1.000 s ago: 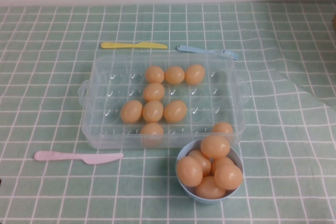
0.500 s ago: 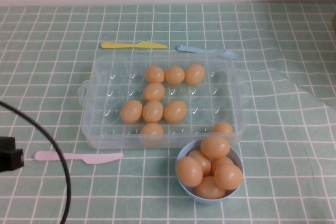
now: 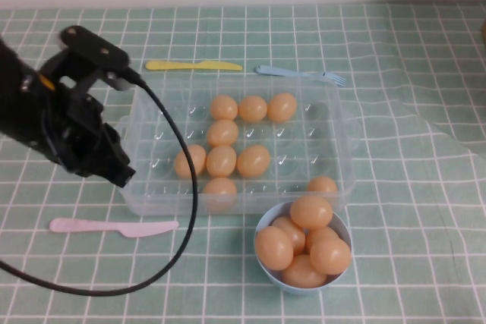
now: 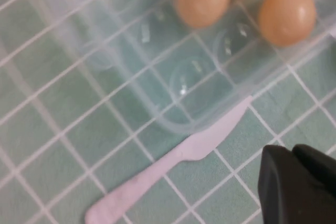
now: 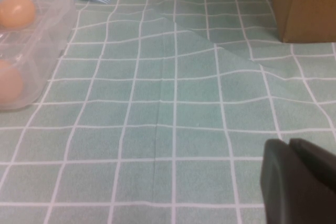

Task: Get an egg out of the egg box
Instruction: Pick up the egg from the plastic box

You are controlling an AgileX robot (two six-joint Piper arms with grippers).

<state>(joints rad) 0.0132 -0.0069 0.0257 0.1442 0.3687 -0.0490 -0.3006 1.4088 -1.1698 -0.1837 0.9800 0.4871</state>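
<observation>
**Left arm has come in over the box**

The left gripper [image 3: 114, 172] has been swung in fast and is now hung over the near-left corner of the egg box [image 3: 334, 96]. It is shut. No egg is held. The nearest egg [image 3: 190, 162] sits just beyond it. The right gripper [image 5: 299, 182] is parked far off.

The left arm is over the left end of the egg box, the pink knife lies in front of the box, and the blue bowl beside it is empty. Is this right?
Not quite. The high view shows the blue bowl piled with eggs, not empty. The rest holds: the left gripper hangs over the left end of the egg box, and the pink knife lies in front of it. The right gripper is off to the side.
</observation>
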